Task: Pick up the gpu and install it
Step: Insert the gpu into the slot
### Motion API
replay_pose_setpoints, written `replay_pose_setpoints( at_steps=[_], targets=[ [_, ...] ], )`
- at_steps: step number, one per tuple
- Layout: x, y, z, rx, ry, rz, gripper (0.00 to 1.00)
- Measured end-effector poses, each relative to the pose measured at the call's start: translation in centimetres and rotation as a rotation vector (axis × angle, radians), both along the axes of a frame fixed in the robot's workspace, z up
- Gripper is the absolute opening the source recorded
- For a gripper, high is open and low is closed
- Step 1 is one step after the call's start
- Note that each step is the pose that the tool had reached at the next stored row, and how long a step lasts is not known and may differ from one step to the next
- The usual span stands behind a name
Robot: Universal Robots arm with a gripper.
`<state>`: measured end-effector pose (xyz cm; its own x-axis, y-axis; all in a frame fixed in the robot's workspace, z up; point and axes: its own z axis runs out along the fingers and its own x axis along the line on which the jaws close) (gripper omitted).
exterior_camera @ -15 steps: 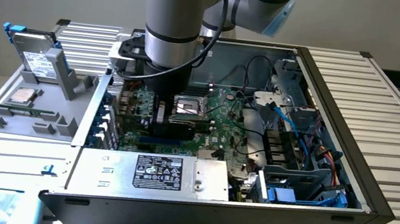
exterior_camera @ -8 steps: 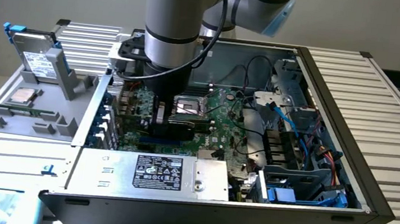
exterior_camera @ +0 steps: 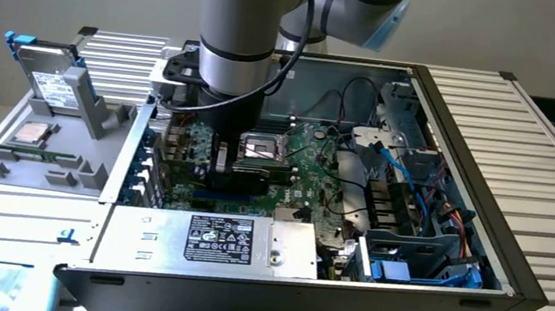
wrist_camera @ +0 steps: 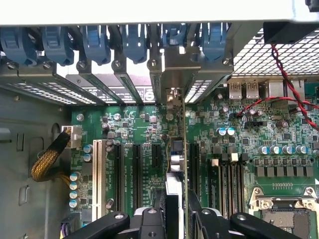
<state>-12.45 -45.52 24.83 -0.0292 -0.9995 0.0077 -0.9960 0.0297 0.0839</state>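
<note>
Black end effector [wrist_camera: 175, 205] grips the gpu [wrist_camera: 176, 152], standing edge-on at the motherboard [wrist_camera: 129, 124].

The end effector [wrist_camera: 177, 200] gripped the gpu [wrist_camera: 177, 149] edge-on above the green motherboard [wrist_camera: 134, 124]. Its silver bracket pointed toward the blue slot clips [wrist_camera: 94, 42]. A yellow braided cable [wrist_camera: 47, 162] lay beside the board.

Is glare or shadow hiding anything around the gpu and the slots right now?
Wrist view: the case rim is blown out white and backlight glows through the rear slot covers, but the motherboard and gpu are evenly lit. Exterior view: the arm shades the board around the gpu, which reads as a dark shape.
</note>
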Motion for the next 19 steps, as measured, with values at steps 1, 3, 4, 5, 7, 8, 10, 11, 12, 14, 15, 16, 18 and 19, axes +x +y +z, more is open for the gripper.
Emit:
replay_pose_setpoints(
  at_steps=[1,3,4,5,7,8,10,11,12,14,15,16,18,19],
  targets=[
    [-0.01,0.0,-0.01,-0.0001,0.0001,0.0,0.28],
    [-0.03,-0.01,-0.02,0.0001,0.0,0.0,0.28],
    [-0.03,-0.06,-0.02,0.0001,0.0,0.0,0.28],
    [-0.04,-0.08,-0.03,0.0001,0.0,-0.001,0.28],
    [-0.04,-0.22,-0.01,0.0001,0.0001,-0.001,0.28],
    [-0.04,-0.22,-0.01,0.0001,0.0,-0.001,0.28],
    [-0.03,-0.22,-0.01,0.0001,0.0,-0.001,0.28],
    [-0.03,-0.22,-0.02,-0.0001,0.0001,-0.001,0.28],
    [-0.03,-0.22,-0.02,-0.0001,0.0002,-0.001,0.28],
    [-0.03,-0.22,-0.08,0.0001,0.0,-0.001,0.28],
    [-0.04,-0.22,-0.12,0.0002,-0.0001,-0.001,0.28],
    [-0.04,-0.23,-0.14,-0.0001,0.0001,-0.001,0.28],
    [-0.04,-0.23,-0.15,-0.0003,0.0002,-0.001,0.28],
    [-0.04,-0.22,-0.15,-0.0002,0.0002,-0.001,0.28]
  ],
)
